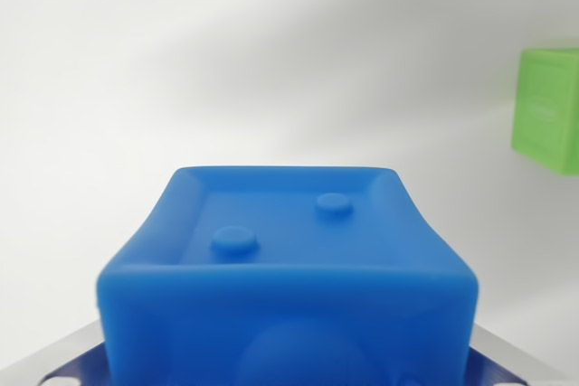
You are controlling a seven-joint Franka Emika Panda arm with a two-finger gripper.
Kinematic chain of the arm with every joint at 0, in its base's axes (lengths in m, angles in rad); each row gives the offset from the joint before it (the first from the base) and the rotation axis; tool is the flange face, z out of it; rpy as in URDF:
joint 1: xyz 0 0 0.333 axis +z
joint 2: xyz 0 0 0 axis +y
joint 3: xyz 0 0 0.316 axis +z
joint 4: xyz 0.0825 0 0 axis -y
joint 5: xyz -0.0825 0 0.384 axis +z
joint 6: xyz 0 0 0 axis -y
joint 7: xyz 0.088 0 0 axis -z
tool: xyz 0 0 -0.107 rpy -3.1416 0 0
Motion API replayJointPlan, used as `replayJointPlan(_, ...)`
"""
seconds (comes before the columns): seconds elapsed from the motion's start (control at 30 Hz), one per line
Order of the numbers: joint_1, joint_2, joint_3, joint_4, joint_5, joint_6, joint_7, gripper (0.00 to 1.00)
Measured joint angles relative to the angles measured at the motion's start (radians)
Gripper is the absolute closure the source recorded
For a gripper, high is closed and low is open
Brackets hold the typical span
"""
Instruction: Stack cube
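though filling the lower middle of the wrist view, blue cube [288, 291] sits so close under the camera that its near face blurs; judged carried rather than resting, since grey and dark-blue parts of the pincer [289, 377] peek out at both bottom corners beneath it. fingers themselves hidden behind the cube, so cannot tell for certain whether clamped on it or merely near; judged gripping it, given how square and centred it sits to the lens. held that way, probably, to keep the flat upper face level for setting down.

seen from above and slightly behind: saturated blue, soft rounded edges, a raised rim round a shallow recessed top, two small round studs in that recess, one nearer the wrist view's left, one farther toward the right. a faint domed shape on the near face, too blurred to name.

over at the right edge of the wrist view, green cube [549, 110], cut off by the frame, standing on the pale worktop [226, 70] well apart from the blue one. likely the base for the stack; would call for a move toward that side before lowering. no worktop edge or corner visible to place either by.
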Motion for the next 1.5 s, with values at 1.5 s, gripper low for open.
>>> replayJointPlan(1.5,-0.100,-0.061,-0.086,-0.028,0.000,-0.032,-0.215,1.00)
